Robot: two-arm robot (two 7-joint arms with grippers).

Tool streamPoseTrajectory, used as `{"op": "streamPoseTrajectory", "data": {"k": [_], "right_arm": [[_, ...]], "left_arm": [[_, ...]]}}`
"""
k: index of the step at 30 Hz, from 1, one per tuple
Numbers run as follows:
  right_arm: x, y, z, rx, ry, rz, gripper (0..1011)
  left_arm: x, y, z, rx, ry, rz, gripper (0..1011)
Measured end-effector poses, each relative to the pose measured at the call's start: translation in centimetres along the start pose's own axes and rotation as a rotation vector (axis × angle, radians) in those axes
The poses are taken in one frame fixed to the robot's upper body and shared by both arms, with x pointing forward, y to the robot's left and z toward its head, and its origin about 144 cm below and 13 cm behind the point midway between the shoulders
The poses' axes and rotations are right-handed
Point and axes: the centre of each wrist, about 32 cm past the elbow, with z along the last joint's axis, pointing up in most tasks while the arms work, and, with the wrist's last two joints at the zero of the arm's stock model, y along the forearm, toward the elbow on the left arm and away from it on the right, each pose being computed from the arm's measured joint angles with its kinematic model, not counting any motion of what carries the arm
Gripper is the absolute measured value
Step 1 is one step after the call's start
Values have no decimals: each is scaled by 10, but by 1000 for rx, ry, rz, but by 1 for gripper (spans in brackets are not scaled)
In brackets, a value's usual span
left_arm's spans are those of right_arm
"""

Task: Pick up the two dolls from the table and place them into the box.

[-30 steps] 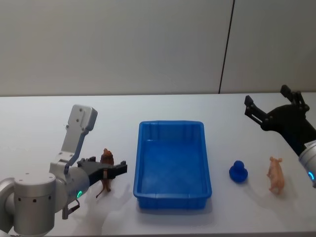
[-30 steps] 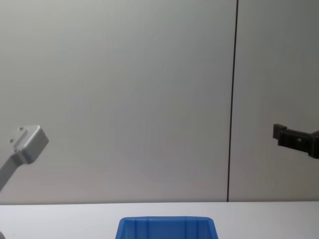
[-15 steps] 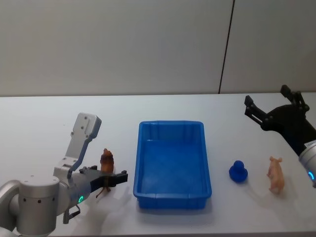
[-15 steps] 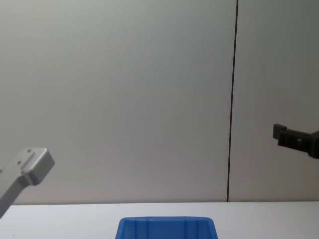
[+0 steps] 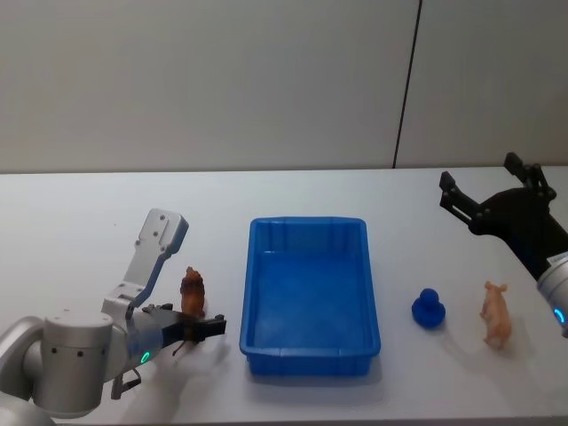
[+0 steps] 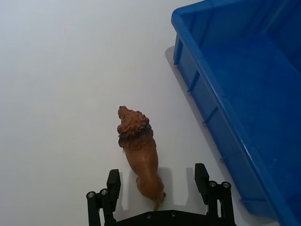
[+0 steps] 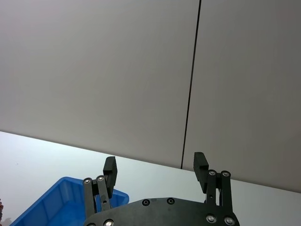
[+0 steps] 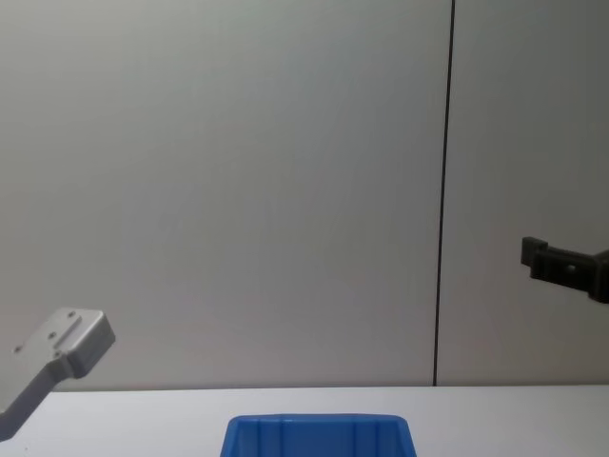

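In the head view the left gripper (image 5: 202, 322) is low over the table (image 5: 80, 213), on the left side of the box (image 5: 249, 293). A brown lion doll (image 5: 192, 293) stands right at its fingers, but from here it is hard to judge if they touch. The left wrist view answers this. The left gripper (image 6: 157, 173) is wide, and its two fingers stand on both sides of the back part of the lion doll (image 6: 138, 150), with a gap on each side. The lion's head points away from the gripper.

On the other side of the box, a small deep-blue doll (image 5: 429, 310) and, farther out, a pig figure (image 5: 495, 314) stand on the table. The right gripper (image 5: 479, 173) is raised above the right end of the table. In the right wrist view it (image 7: 155, 161) is wide and holds nothing, facing the grey wall (image 7: 94, 70).
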Motion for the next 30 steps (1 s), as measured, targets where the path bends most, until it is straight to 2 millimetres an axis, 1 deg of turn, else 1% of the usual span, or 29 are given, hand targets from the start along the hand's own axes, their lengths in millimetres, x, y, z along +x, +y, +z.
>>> {"op": "streamPoseTrajectory", "data": {"k": [2, 6, 9, 10, 11, 13, 14, 16, 17, 18, 19, 21, 22, 24, 30], "right_arm": [[0, 0, 0, 0, 0, 0, 1001], [0, 0, 0, 0, 0, 0, 1001], [0, 0, 0, 0, 0, 0, 1001], [0, 0, 0, 0, 0, 0, 1001], [0, 0, 0, 0, 0, 0, 1001], [0, 0, 0, 0, 0, 0, 1001], [0, 0, 0, 0, 0, 0, 1001], [0, 0, 0, 0, 0, 0, 1001], [0, 0, 0, 0, 0, 0, 1001], [0, 0, 0, 0, 0, 0, 1001], [0, 0, 0, 0, 0, 0, 1001], [0, 0, 0, 0, 0, 0, 1001], [0, 0, 0, 0, 0, 0, 1001], [0, 0, 0, 0, 0, 0, 1001], [0, 0, 0, 0, 0, 0, 1001]], "left_arm": [[2, -3, 0, 7, -7, 1, 1001], [4, -7, 1, 15, -19, 2, 924], [6, -10, 1, 20, -27, 2, 841], [7, -11, 1, 20, -30, 1, 788], [7, -12, 1, 21, -30, 1, 788], [9, -15, 2, 20, -36, 1, 733], [10, -16, 2, 18, -40, 0, 674], [10, -17, 2, 18, -43, 1, 643], [11, -18, 3, 16, -47, 1, 573], [11, -18, 3, 14, -49, 1, 573], [11, -19, 3, 12, -51, 1, 533], [12, -19, 3, 9, -55, 2, 500], [12, -19, 4, 4, -59, 3, 430], [13, -19, 5, -5, -65, 6, 381], [13, -14, 10, -45, -84, 13, 365]]}}
